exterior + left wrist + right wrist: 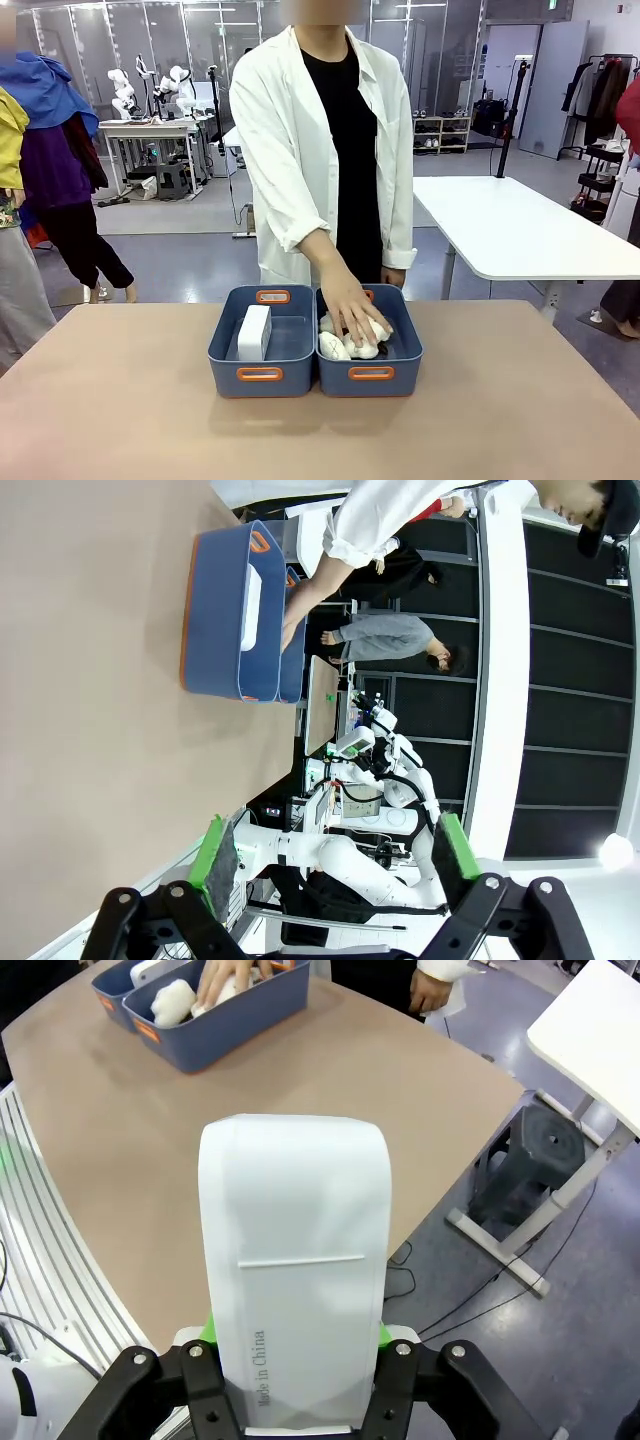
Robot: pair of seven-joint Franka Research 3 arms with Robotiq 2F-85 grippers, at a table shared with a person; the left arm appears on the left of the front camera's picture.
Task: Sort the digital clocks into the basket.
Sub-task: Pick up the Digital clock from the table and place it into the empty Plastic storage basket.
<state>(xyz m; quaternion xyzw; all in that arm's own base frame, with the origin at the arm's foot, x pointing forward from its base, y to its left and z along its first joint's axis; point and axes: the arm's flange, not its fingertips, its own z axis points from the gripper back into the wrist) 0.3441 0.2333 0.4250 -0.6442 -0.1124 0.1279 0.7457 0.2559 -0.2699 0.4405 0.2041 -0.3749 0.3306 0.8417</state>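
Counter (120,400): two bins side by side. Left basket (262,375) already holds one clock (254,332); person's hand (350,305) rests in the plush bin (372,374). Right hand (295,1360) grips the second clock (295,1260); left hand (335,855) is spread, holding nothing. Advise carrying to the left basket, clear of the person.

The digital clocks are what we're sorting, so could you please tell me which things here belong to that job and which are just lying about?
Part of the job:
- digital clock standing in the left basket
- digital clock held by the right end effector

Just lying about:
- plush toys in the right basket, under the person's hand
- white table behind
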